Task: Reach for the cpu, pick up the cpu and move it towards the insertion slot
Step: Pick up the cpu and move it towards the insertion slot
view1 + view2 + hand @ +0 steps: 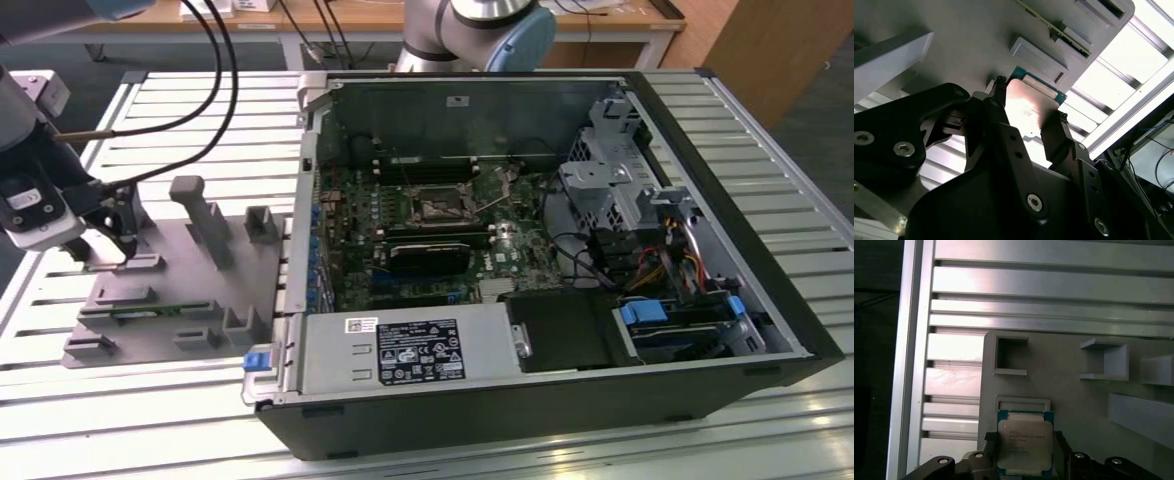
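Here: open computer case, grey fixture plate, gripper, insertion slot, cpu.
The gripper, at the exterior view's left over the plate, has its fingers clamped on opposite edges of the cpu; the slot sits well apart, inside the case.

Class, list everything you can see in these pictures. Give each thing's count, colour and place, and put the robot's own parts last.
cpu: one, silver top with green edge, between the gripper's fingers at the fixture.
fixture: one, grey, on the table at the exterior view's left.
table: one, silvery slats, under everything.
case: one, black, open, to the exterior view's right of the fixture.
slot: one, dark with silvery frame, on the board inside the case.
card: one, black, beside the slot.
power supply: one, grey, in the case.
gripper: one, black, closed on the cpu's two edges.
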Robot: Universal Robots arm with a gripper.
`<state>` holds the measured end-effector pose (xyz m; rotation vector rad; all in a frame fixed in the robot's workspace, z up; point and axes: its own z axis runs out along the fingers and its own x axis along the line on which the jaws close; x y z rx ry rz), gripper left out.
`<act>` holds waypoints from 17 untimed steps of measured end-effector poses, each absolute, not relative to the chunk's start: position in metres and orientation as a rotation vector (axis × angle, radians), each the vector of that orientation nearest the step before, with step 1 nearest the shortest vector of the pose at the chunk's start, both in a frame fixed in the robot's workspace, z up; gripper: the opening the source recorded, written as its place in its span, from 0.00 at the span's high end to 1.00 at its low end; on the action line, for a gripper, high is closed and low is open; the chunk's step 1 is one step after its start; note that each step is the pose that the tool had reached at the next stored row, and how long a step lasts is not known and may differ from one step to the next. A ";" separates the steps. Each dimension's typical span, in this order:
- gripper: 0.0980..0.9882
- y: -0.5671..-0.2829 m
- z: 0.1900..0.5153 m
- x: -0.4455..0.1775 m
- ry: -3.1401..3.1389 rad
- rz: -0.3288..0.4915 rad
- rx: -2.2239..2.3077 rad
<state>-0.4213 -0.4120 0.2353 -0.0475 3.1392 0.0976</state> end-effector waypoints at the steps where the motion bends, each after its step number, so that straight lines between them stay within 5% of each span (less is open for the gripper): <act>1: 0.52 -0.412 0.236 -0.421 3.139 0.098 -0.047; 17: 0.52 -0.412 0.243 -0.421 3.139 0.098 -0.048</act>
